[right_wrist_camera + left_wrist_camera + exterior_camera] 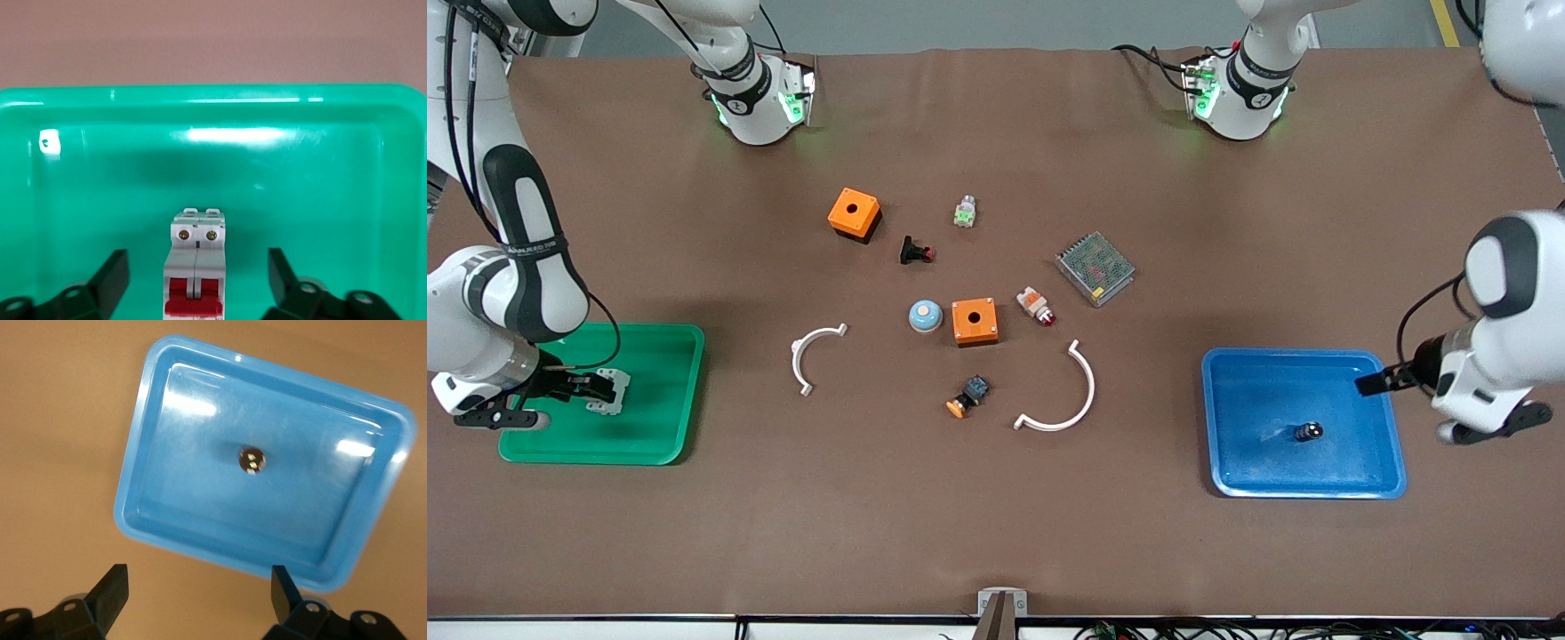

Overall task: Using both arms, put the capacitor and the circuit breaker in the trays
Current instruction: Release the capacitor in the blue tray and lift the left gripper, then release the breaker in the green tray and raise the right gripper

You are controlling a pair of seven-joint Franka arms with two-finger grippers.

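At the lower left of the front view, the circuit breaker is seen lying in the green tray. The right tool is held low over it, its fingers spread wide on each side and not touching it. In the middle of the brown worktop, small parts are scattered. At the lower right, the capacitor is seen standing in the blue tray. The left tool is held spread wide over that tray's edge, gripping nothing.
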